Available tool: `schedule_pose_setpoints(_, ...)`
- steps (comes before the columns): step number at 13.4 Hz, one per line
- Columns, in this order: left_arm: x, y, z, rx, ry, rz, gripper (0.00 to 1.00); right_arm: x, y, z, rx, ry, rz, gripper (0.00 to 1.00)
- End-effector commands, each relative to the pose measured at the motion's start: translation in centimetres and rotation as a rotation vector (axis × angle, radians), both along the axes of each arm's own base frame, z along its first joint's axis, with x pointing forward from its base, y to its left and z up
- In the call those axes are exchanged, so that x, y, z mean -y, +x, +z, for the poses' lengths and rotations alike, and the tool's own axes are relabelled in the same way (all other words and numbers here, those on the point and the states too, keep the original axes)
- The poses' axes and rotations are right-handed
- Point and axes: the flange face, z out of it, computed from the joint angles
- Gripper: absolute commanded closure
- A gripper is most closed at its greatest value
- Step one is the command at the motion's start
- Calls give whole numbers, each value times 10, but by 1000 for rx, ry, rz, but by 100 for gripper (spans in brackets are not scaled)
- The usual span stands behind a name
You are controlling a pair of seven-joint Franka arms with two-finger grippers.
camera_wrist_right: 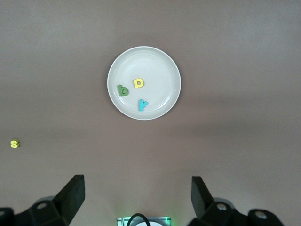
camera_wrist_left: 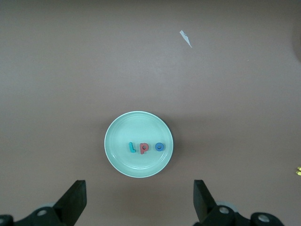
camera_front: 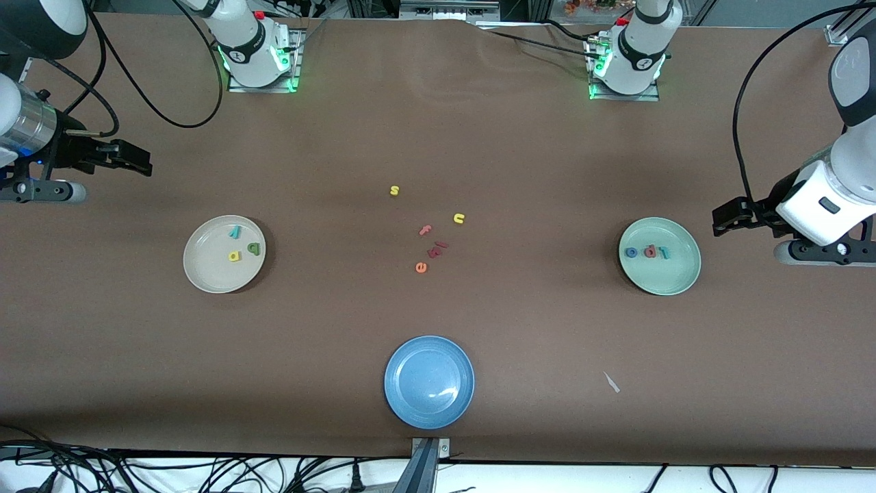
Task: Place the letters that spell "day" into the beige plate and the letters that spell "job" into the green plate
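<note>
- Since both plates already carry their three letters, we judge the sorting done and the step in hand to be a clean retreat and a check.
- Working across the front view from the right arm's end: right gripper [camera_front: 140, 164] hangs above bare table near that edge, fingers spread wide with nothing between them; its wrist view shows both fingers [camera_wrist_right: 70, 195] apart and empty.
- beige plate [camera_front: 202, 274] holds the letters that spell "day" [camera_front: 243, 245]: yellow, green and teal pieces lying loosely together, none on the rim.
- Mid-table leftovers: yellow "s" [camera_front: 394, 190], pink "f" [camera_front: 425, 230], dark red pieces [camera_front: 438, 247], orange "e" [camera_front: 421, 268], yellow "u" [camera_front: 458, 218]. We would leave these alone.
- blue plate [camera_front: 410, 404] sits nearest the front camera, with nothing in it.
- green plate [camera_front: 677, 277] holds the letters that spell "job" [camera_front: 648, 252], set in a neat row.
- left gripper [camera_front: 718, 222] hangs just beside that plate toward the left arm's end, fingers [camera_wrist_left: 73, 202] wide apart, holding nothing.
- To finish well, we would keep both arms high and clear of the plates so nothing gets nudged.
- Surface: brown matte covering, with a small white scrap [camera_front: 611, 382] lying on it; cables along the front edge, green lights at both arm bases.
</note>
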Motion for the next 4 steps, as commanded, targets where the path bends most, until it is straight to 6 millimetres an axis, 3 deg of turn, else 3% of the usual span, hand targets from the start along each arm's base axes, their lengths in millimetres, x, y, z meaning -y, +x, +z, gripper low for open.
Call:
schedule_pose_setpoints(1,-3,1,5,7,15,-14,0,-1,4,5,10,0,-4,0)
schedule_pose_setpoints(4,-3,0,5,7,15,-20,0,-1,4,5,8,2,-1,0)
